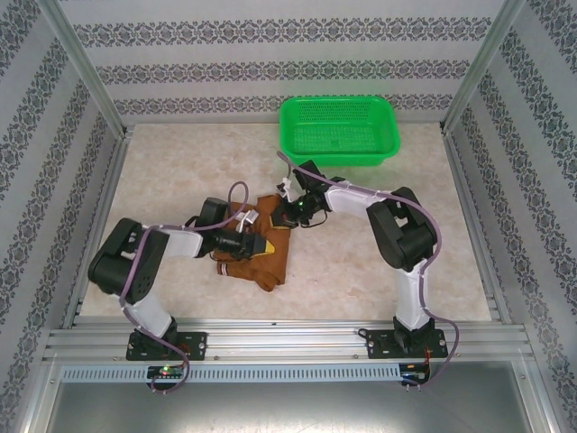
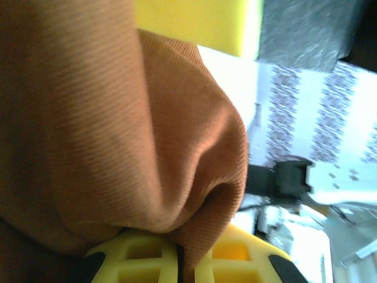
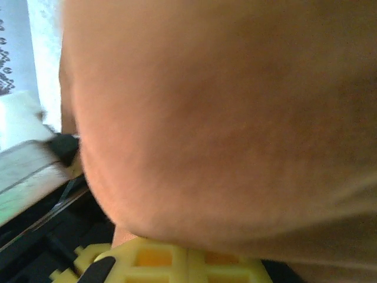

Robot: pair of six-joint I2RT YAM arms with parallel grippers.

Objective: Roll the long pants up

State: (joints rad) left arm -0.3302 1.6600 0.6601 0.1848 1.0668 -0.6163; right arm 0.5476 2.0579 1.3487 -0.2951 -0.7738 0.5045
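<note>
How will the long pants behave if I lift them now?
Probably floppy: the long pants bulge in soft folds inside the left gripper. Likely not slippery, given the ribbed weave. Unheld cloth on the table should sag.

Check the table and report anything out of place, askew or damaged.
Nothing stands out. The long pants lie in a lumpy, uneven heap mid-table with the left gripper and right gripper at the cloth, as fits a roll underway. The green basket sits upright at the far edge. No damage shows.
</note>
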